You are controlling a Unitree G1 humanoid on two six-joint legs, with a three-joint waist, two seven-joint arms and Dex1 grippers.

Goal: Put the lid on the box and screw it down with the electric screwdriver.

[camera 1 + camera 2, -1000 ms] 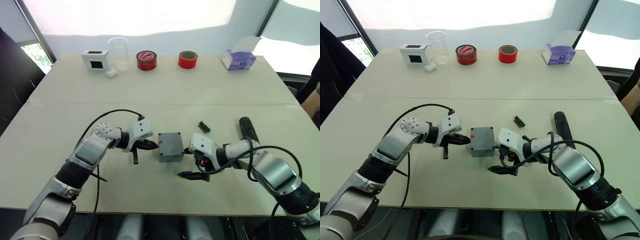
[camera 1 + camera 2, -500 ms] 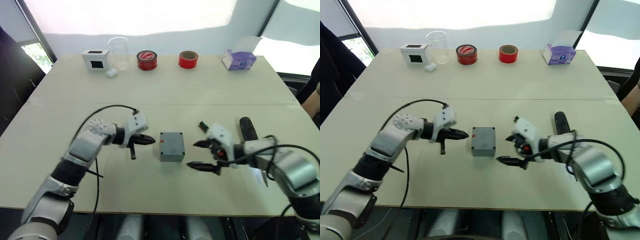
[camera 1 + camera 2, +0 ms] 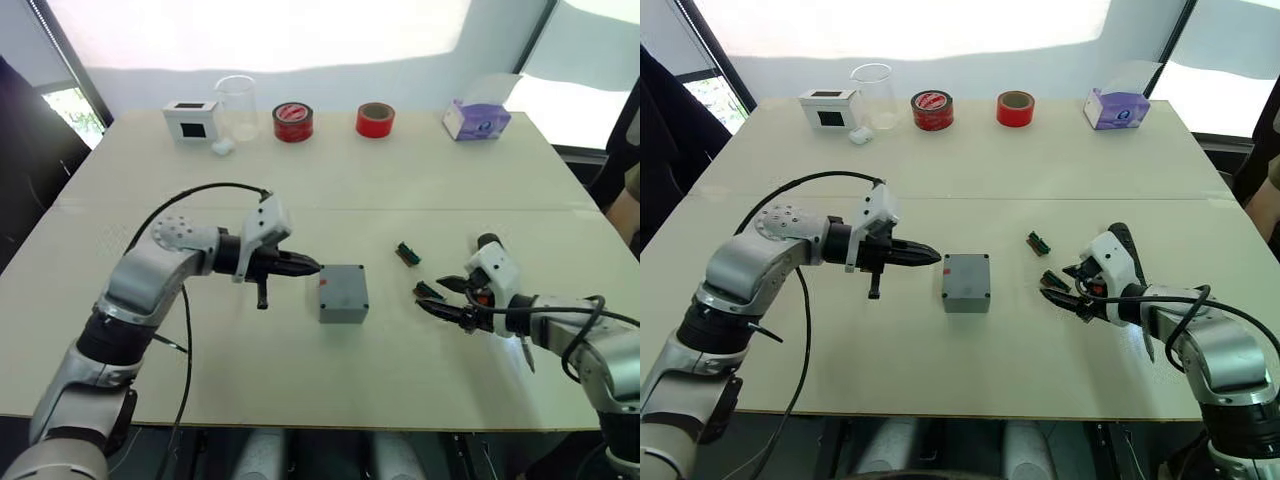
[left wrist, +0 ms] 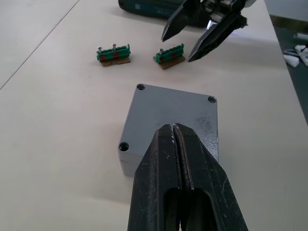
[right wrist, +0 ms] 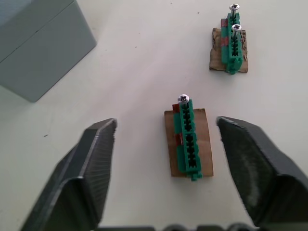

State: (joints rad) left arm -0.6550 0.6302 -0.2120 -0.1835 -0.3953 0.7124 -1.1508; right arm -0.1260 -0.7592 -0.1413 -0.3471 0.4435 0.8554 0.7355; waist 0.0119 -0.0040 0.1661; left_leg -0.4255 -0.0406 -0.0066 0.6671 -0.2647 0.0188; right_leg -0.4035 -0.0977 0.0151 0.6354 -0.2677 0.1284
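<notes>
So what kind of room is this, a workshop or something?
Probably a lab or test room. One big pale table carries a grey box, two small green screw holders and, along the far edge, tape rolls, a clear beaker and tissues, like practice props.

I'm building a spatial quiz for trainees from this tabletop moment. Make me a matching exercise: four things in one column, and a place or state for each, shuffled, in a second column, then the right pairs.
Things:
1. left gripper
2. right gripper
3. lid
4. purple tissue box

Places or states:
A. at the table's far edge, on the robot's right
B. fingers shut, pointing at the grey box
C. fingers open, either side of a green screw holder
D. lying on top of the grey box

Pairs: 1-B, 2-C, 3-D, 4-A
</notes>
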